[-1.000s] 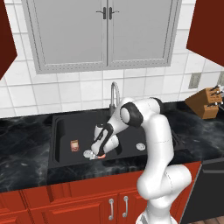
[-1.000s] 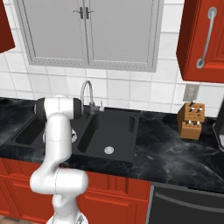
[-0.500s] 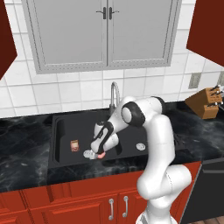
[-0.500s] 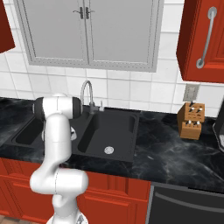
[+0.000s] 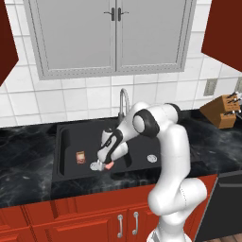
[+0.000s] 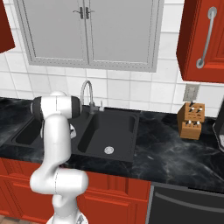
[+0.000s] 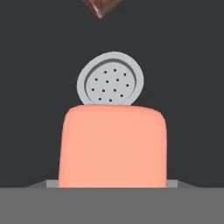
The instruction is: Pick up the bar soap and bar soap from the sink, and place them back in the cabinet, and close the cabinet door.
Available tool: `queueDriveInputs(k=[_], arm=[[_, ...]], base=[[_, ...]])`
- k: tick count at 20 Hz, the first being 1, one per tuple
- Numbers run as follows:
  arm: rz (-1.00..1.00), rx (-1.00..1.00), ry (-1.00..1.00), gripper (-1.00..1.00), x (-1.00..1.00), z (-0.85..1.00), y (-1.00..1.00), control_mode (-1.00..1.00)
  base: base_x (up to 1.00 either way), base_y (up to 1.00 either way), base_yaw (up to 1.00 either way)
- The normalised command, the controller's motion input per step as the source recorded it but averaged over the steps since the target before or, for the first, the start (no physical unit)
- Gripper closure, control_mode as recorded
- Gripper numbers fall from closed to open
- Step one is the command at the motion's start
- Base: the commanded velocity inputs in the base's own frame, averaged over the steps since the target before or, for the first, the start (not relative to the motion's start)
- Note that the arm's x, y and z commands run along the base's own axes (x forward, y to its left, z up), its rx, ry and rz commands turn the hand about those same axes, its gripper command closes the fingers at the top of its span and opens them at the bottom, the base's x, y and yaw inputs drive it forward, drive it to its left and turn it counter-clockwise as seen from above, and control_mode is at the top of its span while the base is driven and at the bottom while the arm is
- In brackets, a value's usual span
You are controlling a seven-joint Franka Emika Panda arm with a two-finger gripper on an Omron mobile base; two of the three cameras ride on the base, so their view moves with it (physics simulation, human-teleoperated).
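claw [image 5: 108, 163] gripping pink bar soap [image 7: 113, 146] above sink [image 5: 66, 142] drain [image 7: 110, 83], brown bar soap [image 5: 81, 157] beside

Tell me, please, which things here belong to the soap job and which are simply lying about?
Job: pink bar soap, brown bar soap, sink, red cabinet door, gripper.
Lying about: knife block, grey cabinet, faucet, wall outlet.

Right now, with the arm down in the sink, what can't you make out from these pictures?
- Pincer: in the left base view, too small to tell whether it is open or shut on the pink soap; in the hand view the soap covers the fingertips.
- Brown soap: cut off by the hand view's top edge.
- Left basin of the sink: hidden behind the arm in the right base view.
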Motion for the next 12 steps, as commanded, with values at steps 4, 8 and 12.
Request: queueDriveInputs(k=[4,8,12], arm=[[0.0,0.0,0.0,1.0,0.0,0.17,0.0,-1.0],[0.0,0.0,0.0,1.0,0.0,0.22,0.0,-1.0],[0.0,0.0,0.0,1.0,0.0,0.21,0.0,-1.0]], base=[[0.0,0.0,0.0],[0.0,0.0,0.0],[0.0,0.0,0.0]])
